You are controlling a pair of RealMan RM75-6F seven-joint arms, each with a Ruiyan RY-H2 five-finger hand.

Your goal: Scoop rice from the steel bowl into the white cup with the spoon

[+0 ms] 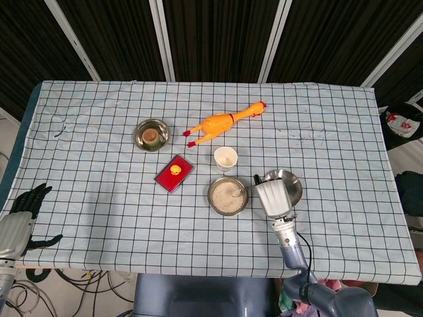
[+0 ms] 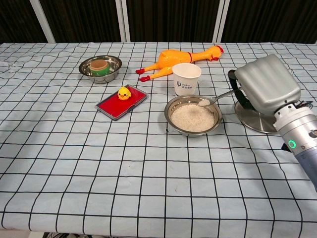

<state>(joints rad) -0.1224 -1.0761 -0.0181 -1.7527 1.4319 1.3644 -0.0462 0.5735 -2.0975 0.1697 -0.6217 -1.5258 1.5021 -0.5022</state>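
Grey metal right hand (image 2: 266, 85), right of centre in the chest view, fingers closed on the handle of a slim steel spoon (image 2: 214, 98) whose rice-laden tip hangs over the far rim of the round steel bowl of white rice (image 2: 193, 115), centre frame. Black-fingered left hand (image 1: 26, 210), lower left corner of the head view, fingers spread, holding nothing. White paper cup (image 2: 186, 79), upright, just behind the bowl.

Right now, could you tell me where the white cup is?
In the chest view the white cup stands right of centre, between the rubber chicken and the rice bowl.
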